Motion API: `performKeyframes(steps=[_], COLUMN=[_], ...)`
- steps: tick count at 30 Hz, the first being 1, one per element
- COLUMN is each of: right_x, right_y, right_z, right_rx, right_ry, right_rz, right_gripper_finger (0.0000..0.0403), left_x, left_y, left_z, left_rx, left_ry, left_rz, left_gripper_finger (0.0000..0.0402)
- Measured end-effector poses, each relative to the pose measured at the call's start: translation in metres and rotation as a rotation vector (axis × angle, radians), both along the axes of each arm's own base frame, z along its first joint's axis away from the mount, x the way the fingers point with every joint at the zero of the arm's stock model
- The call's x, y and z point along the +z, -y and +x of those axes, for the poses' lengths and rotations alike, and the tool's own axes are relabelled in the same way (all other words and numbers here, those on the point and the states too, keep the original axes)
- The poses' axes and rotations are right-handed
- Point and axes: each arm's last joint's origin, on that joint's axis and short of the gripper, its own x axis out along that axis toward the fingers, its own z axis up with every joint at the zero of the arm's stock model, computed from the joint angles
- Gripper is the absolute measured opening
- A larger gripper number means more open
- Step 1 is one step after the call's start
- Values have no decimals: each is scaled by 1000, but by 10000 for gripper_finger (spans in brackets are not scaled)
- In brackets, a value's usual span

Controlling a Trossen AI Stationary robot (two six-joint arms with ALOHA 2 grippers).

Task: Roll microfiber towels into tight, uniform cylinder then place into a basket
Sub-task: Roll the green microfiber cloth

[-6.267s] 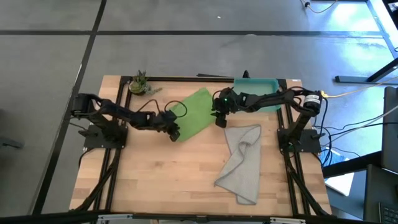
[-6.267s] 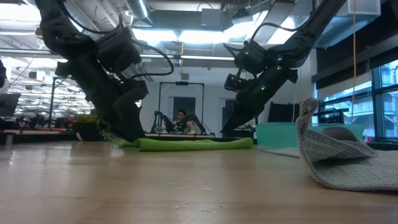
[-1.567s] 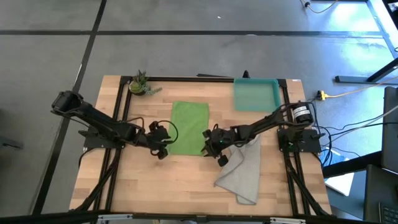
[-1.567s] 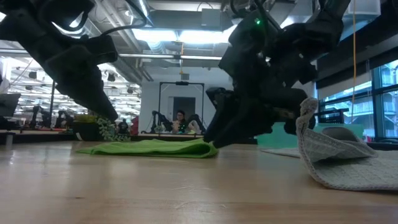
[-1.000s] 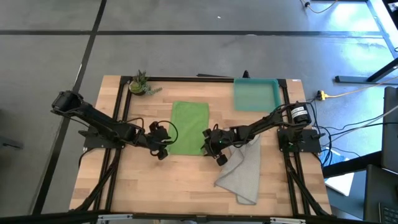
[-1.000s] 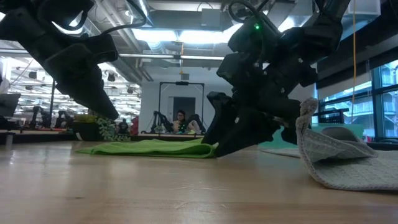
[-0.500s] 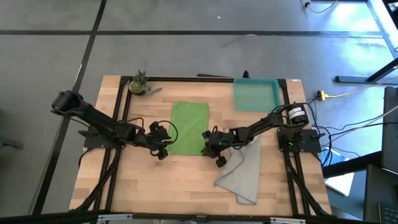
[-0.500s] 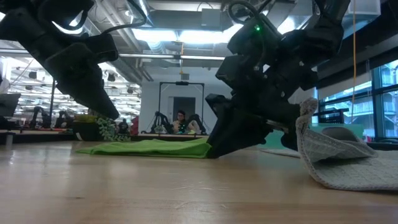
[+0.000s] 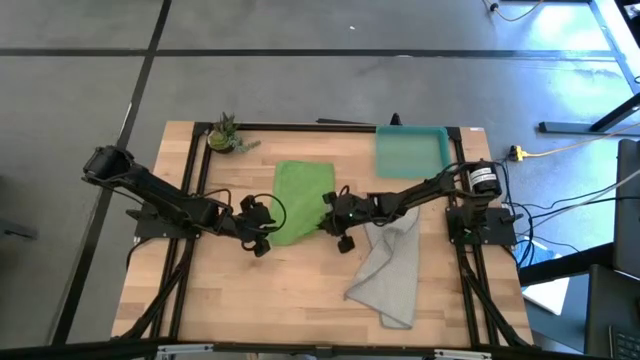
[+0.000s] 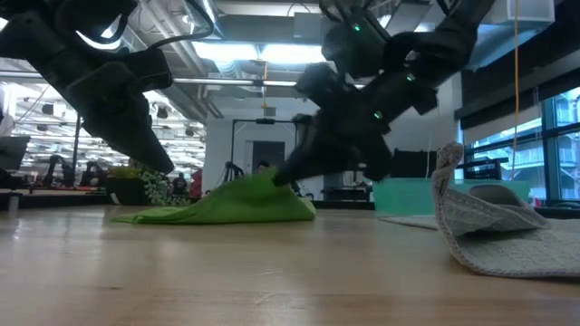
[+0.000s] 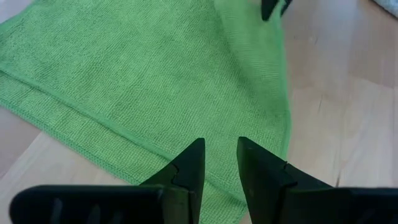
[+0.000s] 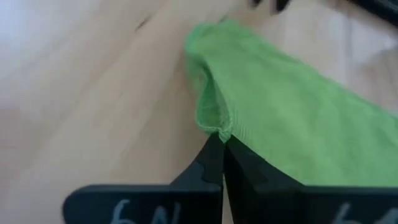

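Note:
The lime green towel (image 9: 303, 190) lies spread on the wood table, with its near right corner raised. My right gripper (image 9: 326, 208) is shut on that corner; in the low view the cloth peaks at the fingertips (image 10: 276, 179). My left gripper (image 9: 268, 228) hovers slightly open over the towel's near left corner (image 11: 186, 124), its tips (image 10: 161, 167) above the cloth. The grey towel (image 9: 392, 262) lies crumpled at the near right. The teal basket (image 9: 411, 152) stands at the far right. My right gripper pinches the green towel's hemmed edge (image 12: 214, 124) at its near right corner between its two shut fingers. The fingers come from the table's right, slanting down. The corner is lifted off the table and the cloth slopes down from it; the rest of the towel lies flat.
A small potted plant (image 9: 225, 135) stands at the far left corner. Bare wood stretches along the near edge (image 9: 270, 300). A raised fold of the grey towel (image 10: 449, 172) stands close to my right arm.
My right gripper has shut on the green towel's near right corner, then risen and gone toward the far edge and a little left. That corner has come up off the table into a peak, while the rest of the towel stays flat.

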Motion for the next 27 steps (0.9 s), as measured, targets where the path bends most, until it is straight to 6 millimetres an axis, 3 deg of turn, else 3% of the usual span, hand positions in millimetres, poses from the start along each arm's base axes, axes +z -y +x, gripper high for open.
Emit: performKeyframes(steps=[12,27], right_x=[23,20], right_y=[42,83], right_z=[16,5], right_rx=[-370,-796], right_ry=[-4,-17], right_rz=[-8,-18], right_gripper_finger=[2,1], left_x=[0,0], left_y=[0,0], left_z=[0,0], left_rx=[0,1], left_ry=[0,0], left_rz=[0,-1], left_gripper_finger=[90,90])
